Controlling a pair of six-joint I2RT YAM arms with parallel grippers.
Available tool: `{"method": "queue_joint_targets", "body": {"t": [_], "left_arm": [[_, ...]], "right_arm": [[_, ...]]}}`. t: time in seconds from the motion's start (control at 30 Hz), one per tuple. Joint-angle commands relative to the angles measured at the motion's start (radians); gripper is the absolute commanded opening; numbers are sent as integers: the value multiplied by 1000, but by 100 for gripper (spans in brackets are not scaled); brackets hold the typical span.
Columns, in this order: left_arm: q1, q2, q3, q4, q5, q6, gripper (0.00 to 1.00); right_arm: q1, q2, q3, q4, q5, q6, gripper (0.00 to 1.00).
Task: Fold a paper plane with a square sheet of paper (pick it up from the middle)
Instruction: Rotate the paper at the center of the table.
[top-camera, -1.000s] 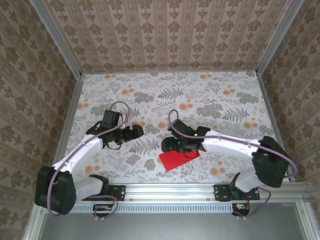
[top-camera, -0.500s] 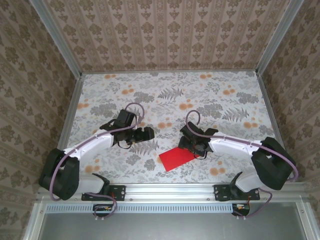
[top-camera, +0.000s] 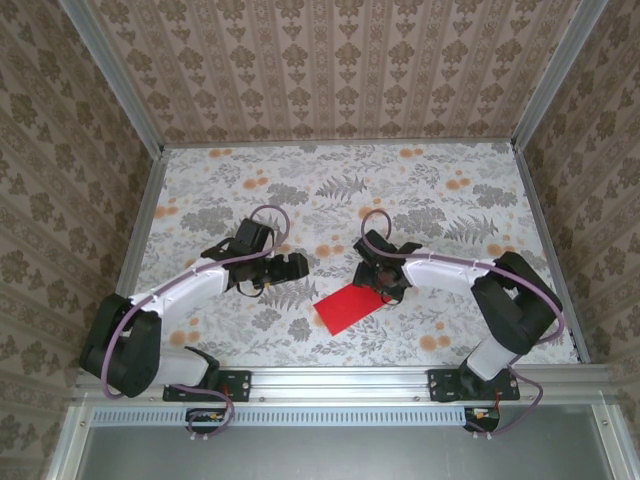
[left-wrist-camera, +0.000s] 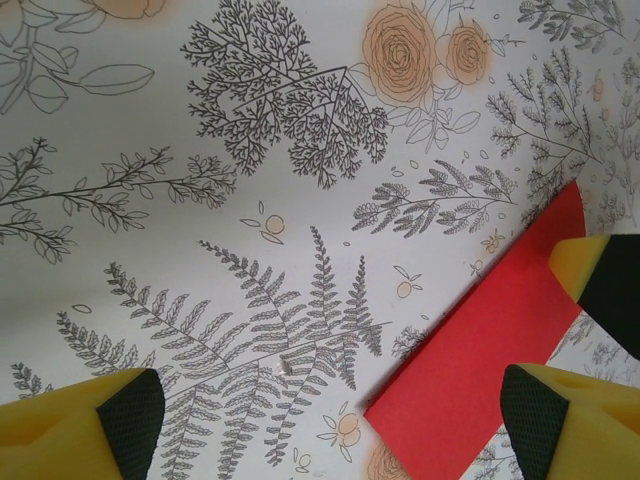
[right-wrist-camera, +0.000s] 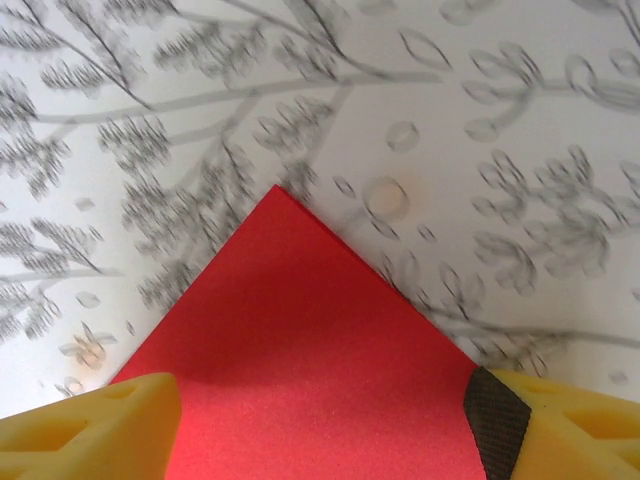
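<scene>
Paper (top-camera: 343, 306) lies flat at 6 o'clock on the table (top-camera: 450, 180), right gripper (top-camera: 383, 290) and left gripper (top-camera: 293, 266) both open, so I'd centre over its middle before pinching.

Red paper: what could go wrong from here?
1. The right gripper hovers, jaws open, over a corner of the red paper, not its middle; closing there may only curl that corner.
2. The paper looks flat on the table, so the jaws could push it along instead of lifting it.
3. The left gripper, also open, sits right beside the same sheet; two arms working this close could bump each other.
</scene>
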Motion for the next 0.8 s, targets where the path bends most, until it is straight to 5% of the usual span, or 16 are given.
{"method": "queue_joint_targets", "body": {"t": [0.0,0.27,0.43,0.77], "left_arm": [[23,-5,-12,-15,-17,-14,90],[130,-67,-78,-16,5,-28,92],[190,-96,-101,-28,12,-22,92],[242,-110,-114,-30,17,-27,93]], "right_arm": [[-15,82,71,40,-46,-144,78],[-3,113,261,-34,-37,-286,72],[56,64,256,-54,-72,-233,72],[247,172,268,29,-241,-119,51]]}}
